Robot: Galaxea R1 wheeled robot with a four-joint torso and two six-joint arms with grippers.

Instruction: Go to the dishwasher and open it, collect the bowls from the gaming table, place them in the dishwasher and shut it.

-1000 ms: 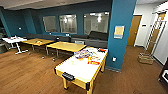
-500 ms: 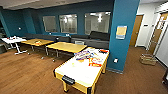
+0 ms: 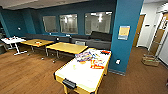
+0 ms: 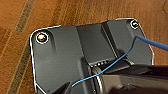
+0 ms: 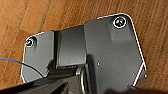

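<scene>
The gaming table (image 3: 82, 75), long with a white top and yellow edge, stands in the middle foreground of the head view, one short end toward me. Colourful flat boxes (image 3: 84, 57) and a red-and-white pack (image 3: 97, 64) lie on its far half. A small pale thing (image 3: 74, 66) sits near the middle. The picture is too blurred to make out the bowls among these. The dishwasher is out of view. Both wrist views look down past the robot's dark plate onto brown wooden floor (image 4: 75, 12) (image 5: 75, 12).
A teal pillar (image 3: 125, 37) rises just right of the table's far end. Two yellow-topped tables (image 3: 66, 47) (image 3: 36, 43) and a small white table (image 3: 12, 40) stand to the left, before a dark sofa (image 3: 97, 40). A crate (image 3: 150, 60) sits on the floor by the right doorway.
The whole head picture has shifted slightly and the gaming table looms a little larger, so the camera has moved closer. The things on the table stay put.
</scene>
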